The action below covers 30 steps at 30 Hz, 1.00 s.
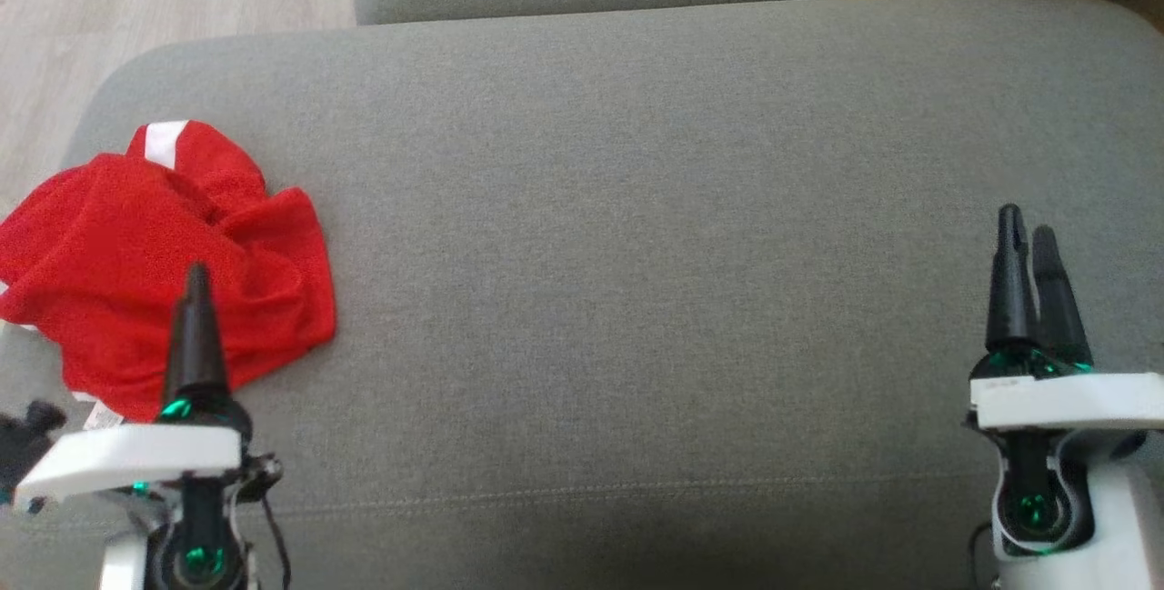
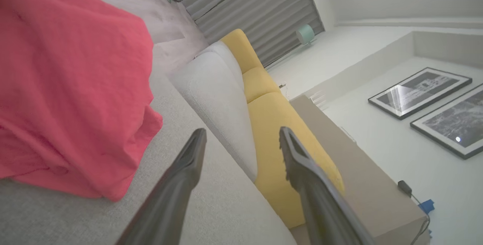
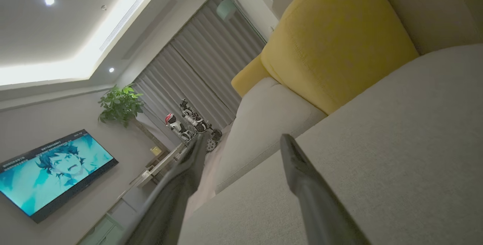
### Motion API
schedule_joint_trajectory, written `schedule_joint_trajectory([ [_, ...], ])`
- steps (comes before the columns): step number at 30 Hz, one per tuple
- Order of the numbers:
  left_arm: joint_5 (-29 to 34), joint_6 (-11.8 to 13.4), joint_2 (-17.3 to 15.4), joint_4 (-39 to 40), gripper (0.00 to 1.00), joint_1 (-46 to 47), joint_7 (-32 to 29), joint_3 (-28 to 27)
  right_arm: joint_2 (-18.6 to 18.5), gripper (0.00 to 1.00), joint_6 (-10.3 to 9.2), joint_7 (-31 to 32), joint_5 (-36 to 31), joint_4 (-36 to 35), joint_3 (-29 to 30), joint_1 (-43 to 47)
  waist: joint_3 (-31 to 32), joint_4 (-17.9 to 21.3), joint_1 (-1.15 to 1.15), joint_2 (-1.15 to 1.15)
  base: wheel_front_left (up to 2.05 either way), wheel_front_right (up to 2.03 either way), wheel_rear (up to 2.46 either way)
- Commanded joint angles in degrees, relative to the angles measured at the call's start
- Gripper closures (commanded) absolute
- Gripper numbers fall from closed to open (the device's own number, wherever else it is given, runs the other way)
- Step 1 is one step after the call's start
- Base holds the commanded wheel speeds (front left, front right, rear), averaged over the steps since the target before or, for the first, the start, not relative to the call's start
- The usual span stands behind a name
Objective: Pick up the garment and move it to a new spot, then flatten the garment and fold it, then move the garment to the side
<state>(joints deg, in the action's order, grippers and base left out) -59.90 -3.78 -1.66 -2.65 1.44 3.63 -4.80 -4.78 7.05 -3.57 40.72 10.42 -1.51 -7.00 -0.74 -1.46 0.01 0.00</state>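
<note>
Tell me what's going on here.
A two-armed robot faces a gray sofa cushion with a crumpled red garment lying at its left end. The left gripper is open close beside the garment, not gripping it. The right gripper is open over the right side, holding nothing. Nothing is folded yet.

No legible text. Television point(image 3: 56, 173): small caption lines at screen's top edge, too blurred to read. Framed pictures point(image 2: 419, 92): grey images, no lettering made out. Garment point(image 1: 136, 254): plain white stripe, no print discernible.
</note>
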Motion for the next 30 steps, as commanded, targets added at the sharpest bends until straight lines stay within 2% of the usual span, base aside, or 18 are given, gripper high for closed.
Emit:
schedule_joint_trajectory([
  [1, 2.08, 0.36, -0.79, 2.89, 0.0, 2.87, 0.55, -0.43, -1.12, 0.0, 0.21, -0.63, -2.46, -2.79, -1.16, -3.42, -0.02, 0.0, -0.01, 0.0, 0.0, 0.0, 0.0],
  [8, 12.88, 2.39, -0.84, 5.72, 0.0, 2.7, 1.72, 3.35, -1.07, 0.0, 0.24, -1.81, -10.81, -4.17, -3.93, -3.87, -0.37, 0.1, -0.01, 0.0, 0.0, 0.0, 0.0],
  [13, 23.1, 3.31, -1.64, 6.22, 0.0, 2.56, 2.56, 7.5, -0.72, 0.0, 0.26, -2.64, -14.69, -2.49, -5.47, -3.74, -0.53, 0.25, -0.01, 0.0, 0.0, 0.0, 0.0],
  [16, 27.49, 5.7, -3.21, 6.01, 0.0, 2.58, 3.06, 10.57, -0.6, 0.0, 0.27, -3.14, -17.24, -2.32, -6.28, -3.96, -0.66, 0.4, -0.01, 0.0, 0.0, 0.0, 0.0],
  [20, 31.77, 10.09, -5.7, 5.81, 0.0, 3.07, 3.73, 14.78, -0.23, 0.0, 0.28, -3.81, -20.36, -1.7, -6.77, -3.86, -0.78, 0.56, -0.01, 0.0, 0.0, 0.0, 0.0],
  [25, 34.97, 15.21, -8.4, 4.71, 0.0, 3.72, 4.57, 19.48, 0.47, 0.0, 0.3, -4.65, -24.7, -0.46, -6.93, -3.69, -0.84, 0.61, -0.01, 0.0, 0.0, 0.0, 0.0],
  [30, 36.96, 18.86, -10.21, 3.43, 0.0, 4.27, 5.41, 23.13, 1.25, 0.0, 0.32, -5.48, -30.25, 2.39, -5.27, -3.39, -0.64, 0.54, -0.01, 0.0, 0.0, 0.0, 0.0],
])
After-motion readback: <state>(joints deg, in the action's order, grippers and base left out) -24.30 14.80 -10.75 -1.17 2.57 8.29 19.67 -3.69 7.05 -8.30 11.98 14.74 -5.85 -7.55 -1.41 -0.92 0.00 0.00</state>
